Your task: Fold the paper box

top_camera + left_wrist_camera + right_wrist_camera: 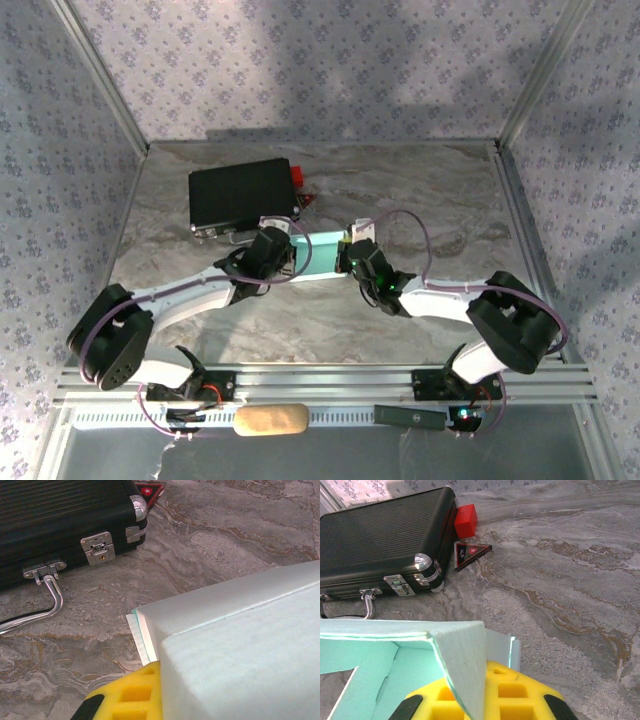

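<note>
The pale light-blue paper box [322, 255] is held above the marble table between my two grippers, partly formed, with its walls up. In the left wrist view the paper box [240, 650] covers the lower right. One yellow finger [131, 695] of my left gripper [160, 670] presses its end wall, and the card hides the other finger. From the right wrist the paper box [375, 670] shows its open inside, and an upright flap [465, 665] runs between the yellow fingers of my right gripper [485, 672]. Both grippers are shut on the card.
A black case [243, 193] with metal latches [97, 547] and a handle lies behind the box at the left. A red block [466, 520] and a dark triangular piece [470, 554] sit at its right end. Metal frame posts stand at the table's back corners.
</note>
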Robot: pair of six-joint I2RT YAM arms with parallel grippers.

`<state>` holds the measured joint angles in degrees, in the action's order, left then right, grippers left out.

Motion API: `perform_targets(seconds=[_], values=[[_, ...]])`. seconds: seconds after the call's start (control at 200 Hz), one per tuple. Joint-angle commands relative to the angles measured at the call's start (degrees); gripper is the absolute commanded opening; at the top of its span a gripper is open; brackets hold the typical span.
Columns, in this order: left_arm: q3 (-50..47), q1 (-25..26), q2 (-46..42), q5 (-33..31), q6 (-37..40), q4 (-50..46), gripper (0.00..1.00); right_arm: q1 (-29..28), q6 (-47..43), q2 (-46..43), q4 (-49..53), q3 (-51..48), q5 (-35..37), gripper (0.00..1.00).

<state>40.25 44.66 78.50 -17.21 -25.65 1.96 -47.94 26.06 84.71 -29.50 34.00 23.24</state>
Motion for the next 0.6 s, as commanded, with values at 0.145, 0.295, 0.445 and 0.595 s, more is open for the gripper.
perform_targets(seconds=[0.145, 0.295, 0.445, 0.595], values=[[-3.1, 4.0, -1.0, 1.5, -2.6, 2.3, 0.00, -1.8, -0.4, -0.3, 2.6, -2.8, -1.0, 0.04], [-4.1, 5.3, -0.8, -0.7, -2.9, 2.8, 0.00, -2.2, -0.7, -0.4, 3.2, -3.4, -0.4, 0.05], [-4.5, 5.7, -0.7, -1.2, -3.2, 2.9, 0.00, -2.2, -1.2, -1.1, 3.7, -3.5, -0.6, 0.07], [-5.6, 6.3, -0.2, -1.7, -3.9, 3.7, 0.00, -2.2, -1.1, -1.3, 4.0, -4.0, -0.4, 0.10]])
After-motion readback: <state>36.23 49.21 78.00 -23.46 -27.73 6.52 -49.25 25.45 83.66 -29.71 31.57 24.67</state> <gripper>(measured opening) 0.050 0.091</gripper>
